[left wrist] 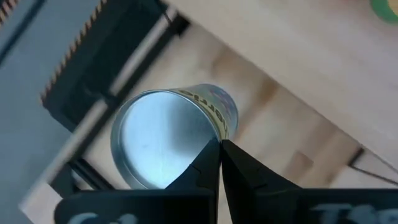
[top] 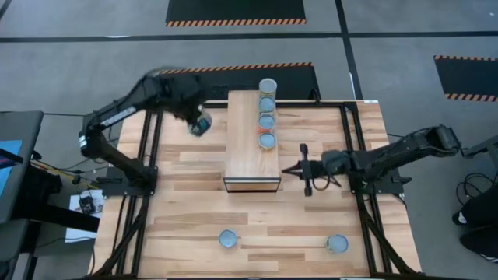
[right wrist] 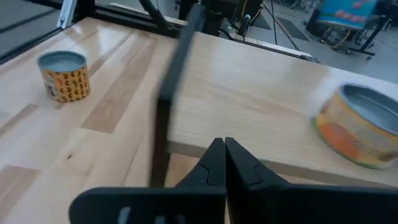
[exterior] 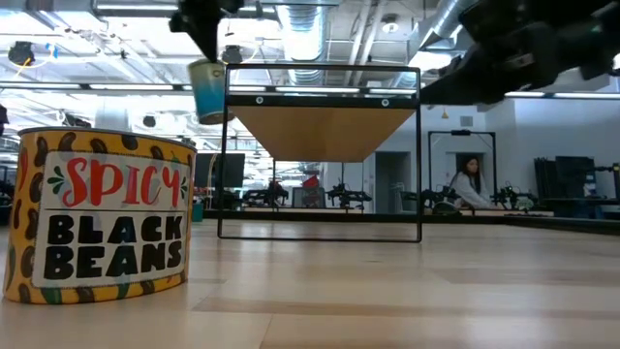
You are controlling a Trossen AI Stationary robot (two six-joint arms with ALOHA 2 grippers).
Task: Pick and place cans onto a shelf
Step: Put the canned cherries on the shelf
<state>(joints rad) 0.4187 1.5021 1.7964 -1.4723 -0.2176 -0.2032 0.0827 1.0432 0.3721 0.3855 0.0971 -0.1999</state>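
My left hand (top: 201, 124) is raised above the counter (top: 187, 202), just beside the shelf's left long side toward its far end, fingers (left wrist: 208, 165) pinching a can (left wrist: 165, 137) by its rim. In the low view that can (exterior: 207, 89) hangs clear of the counter, at about the height of the shelf top. In the left wrist view its silvery round face is turned toward the camera and a strip of yellow label shows along one edge.

The shelf (top: 250, 144) sits mid-counter with its length running away from the near edge. Four cans (top: 267, 113) stand in a row along its right side, from the far end to about the middle.

My right hand (top: 302, 169) is in the air to the right of the shelf near its front end, fingers (right wrist: 214, 163) pressed together and carrying nothing. Its wrist view shows one can (right wrist: 63, 75) upright on the counter and another can (right wrist: 360, 126) on the shelf top.

Two further cans stand near the counter's front edge: one left of centre (top: 228, 238), one to the right (top: 337, 244). The black-beans can (exterior: 99, 215) fills the near left of the low view.
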